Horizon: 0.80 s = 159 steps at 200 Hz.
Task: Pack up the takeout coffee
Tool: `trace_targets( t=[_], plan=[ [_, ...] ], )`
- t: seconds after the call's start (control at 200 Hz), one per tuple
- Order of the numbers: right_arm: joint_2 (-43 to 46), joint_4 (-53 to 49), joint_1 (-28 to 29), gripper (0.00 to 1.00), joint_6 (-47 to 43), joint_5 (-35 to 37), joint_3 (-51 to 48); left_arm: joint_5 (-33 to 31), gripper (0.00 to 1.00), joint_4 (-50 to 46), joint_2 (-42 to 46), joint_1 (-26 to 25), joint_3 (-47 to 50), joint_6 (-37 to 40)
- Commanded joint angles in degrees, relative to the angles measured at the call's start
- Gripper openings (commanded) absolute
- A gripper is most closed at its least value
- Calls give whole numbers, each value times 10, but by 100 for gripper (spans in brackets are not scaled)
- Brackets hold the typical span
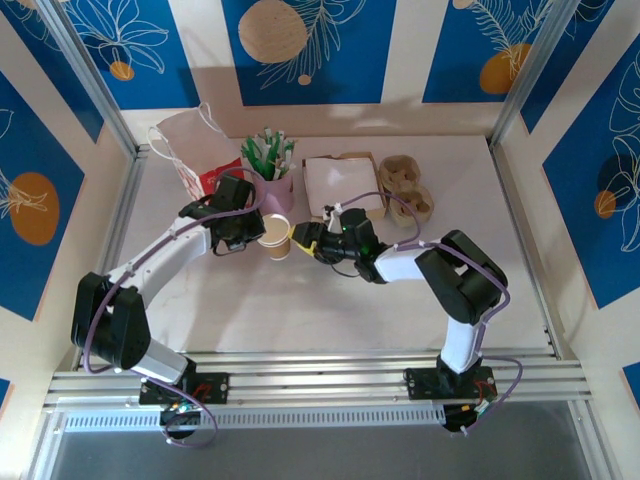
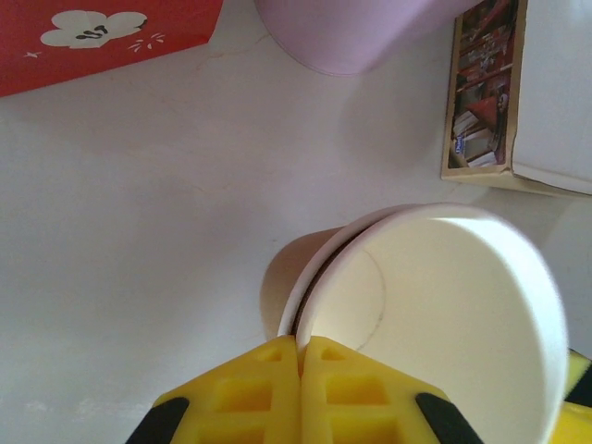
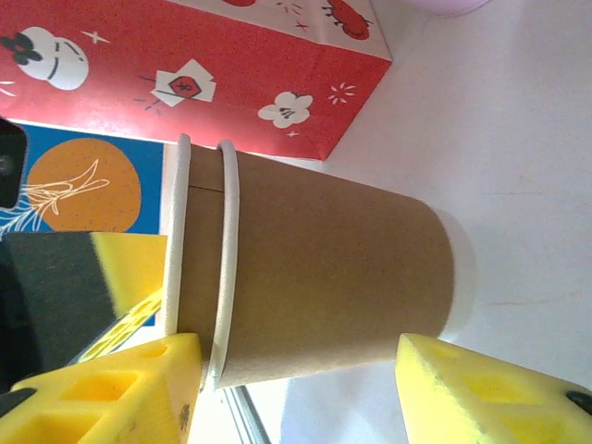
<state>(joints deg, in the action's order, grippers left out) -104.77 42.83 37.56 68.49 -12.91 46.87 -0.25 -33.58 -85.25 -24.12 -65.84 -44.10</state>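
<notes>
At the far left of the bench [image 1: 330, 300], against the back wall, stands a paper bag [image 1: 190, 140] with handles; the wrist views show its side red, printed with white flowers.

The left end effector [image 2: 301, 379] is just in front of this bag. Its two yellow fingers [image 2: 250, 402] are pressed together, and the white rim of the paper cup [image 1: 274, 237] runs straight into the seam between them. So it is closed narrow and holds the cup by the rim, on the cup's left side.

Behind it stands the pink cup [image 1: 275, 188] with green-and-white sticks [image 1: 268, 155]. It is near the paper cup but does not touch it.

The paper cup is in the middle of the bench, between the two end effectors, with its base held up off the surface and its pale inside open to the top. The right wrist view shows two white rims, one just under the other, so a second cup seems to sit nested inside the first.

The right end effector [image 3: 301, 365] is at the right side of the cup. Its yellow fingers stand apart, one beside the rims and one beside the base, with the brown wall between them. Whether they already press on the cup I cannot tell.

Further right, at the back, lies a white box [image 1: 345, 185], and beside it the brown pulp carrier [image 1: 408, 187].
</notes>
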Motion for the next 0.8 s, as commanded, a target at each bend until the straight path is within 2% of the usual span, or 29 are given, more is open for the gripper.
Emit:
trace_targets(
  t=[0.0,0.095,0.435,0.615,0.79],
  plan=[
    [-8,-11,8,56,1,14,-2,6,0,15,30,4,5,-17],
    [-8,-42,8,56,-7,26,2,9,0,25,40,6,10,-27],
    [10,-50,8,57,-48,25,-4,22,0,54,53,6,35,-46],
    [66,-118,33,71,-207,49,1,1,0,20,43,6,14,-18],
    [90,-158,110,80,-428,196,1,7,0,5,35,6,-2,-7]
  ],
)
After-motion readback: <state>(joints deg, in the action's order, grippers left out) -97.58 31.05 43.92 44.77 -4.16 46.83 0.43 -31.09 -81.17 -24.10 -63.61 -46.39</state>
